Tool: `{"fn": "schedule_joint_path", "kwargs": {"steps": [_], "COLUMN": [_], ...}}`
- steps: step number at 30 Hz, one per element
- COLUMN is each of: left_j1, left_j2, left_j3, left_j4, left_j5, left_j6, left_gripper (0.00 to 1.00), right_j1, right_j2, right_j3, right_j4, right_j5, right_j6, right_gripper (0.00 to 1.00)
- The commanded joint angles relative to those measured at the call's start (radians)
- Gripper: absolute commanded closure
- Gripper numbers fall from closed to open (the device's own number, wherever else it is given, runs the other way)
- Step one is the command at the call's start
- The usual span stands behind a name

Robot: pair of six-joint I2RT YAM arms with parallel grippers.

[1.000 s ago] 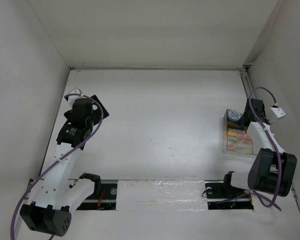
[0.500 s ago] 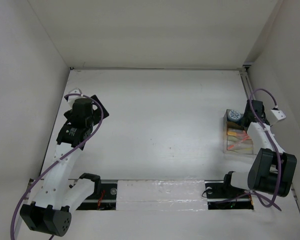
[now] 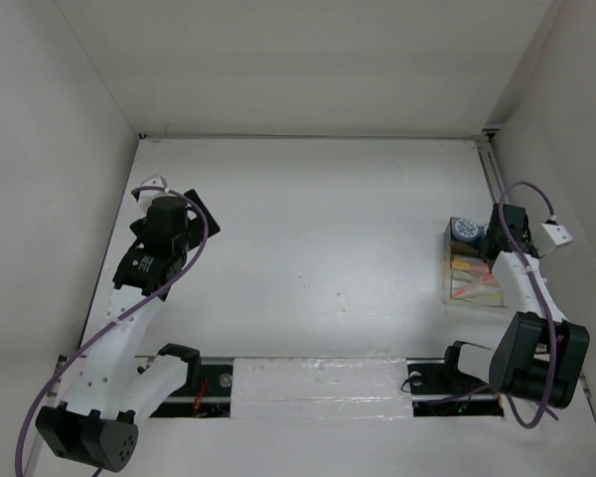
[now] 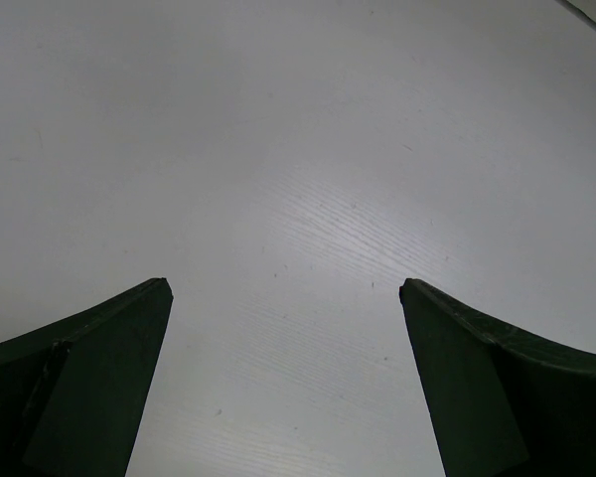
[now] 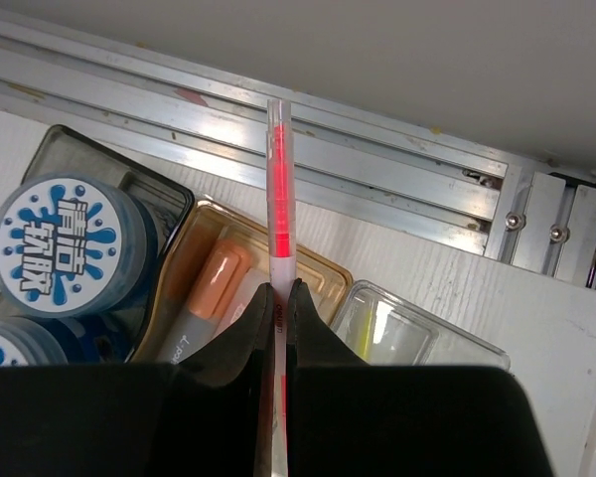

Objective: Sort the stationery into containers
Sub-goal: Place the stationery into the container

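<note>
**Right gripper (image 5: 279, 290) is holding a red-pink pen (image 5: 278, 189) over the compartment tray (image 5: 330, 266).**

Its fingers are clamping the pen's lower shaft. In the wrist view the pen's long axis is running 6 to 12, with the tip reaching past the tray's far rim. The orange marker (image 5: 214, 288) is lying just at 9 o'clock of the jaws, with a blue-and-white tub (image 5: 65, 243) beyond it and a yellow marker (image 5: 382, 328) at 3. The pen probably needs tilting down into a compartment. The left gripper (image 4: 283, 288), spread apart and carrying nothing, is hovering over the table (image 4: 298, 119), far off at 9 o'clock.
</note>
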Motion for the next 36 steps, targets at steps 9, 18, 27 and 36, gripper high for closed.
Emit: {"fn": "schedule_joint_path", "kwargs": {"steps": [9,18,27,36], "left_j1": [-0.002,-0.002,-0.002,-0.002], "left_j2": [-0.016,-0.025,-0.025,-0.025], "left_j3": [0.020,0.020,0.020,0.020], "left_j4": [0.027,0.027,0.027,0.027], "left_j5": [-0.020,-0.020,-0.020,-0.020], "left_j6": [0.013,0.013,0.013,0.013], "left_gripper": [0.00,0.00,0.00,0.00], "right_j1": [-0.006,-0.006,0.003,0.015], "right_j2": [-0.111,-0.005,0.087,-0.026], "right_j3": [-0.019,0.036,0.054,0.045], "right_j4": [-0.032,0.056,0.082,0.094], "right_j5": [0.030,-0.033,-0.024,-0.056], "right_j6": [-0.005,-0.048,-0.039,-0.062], "right_gripper": [1.00,1.00,1.00,1.00]}}
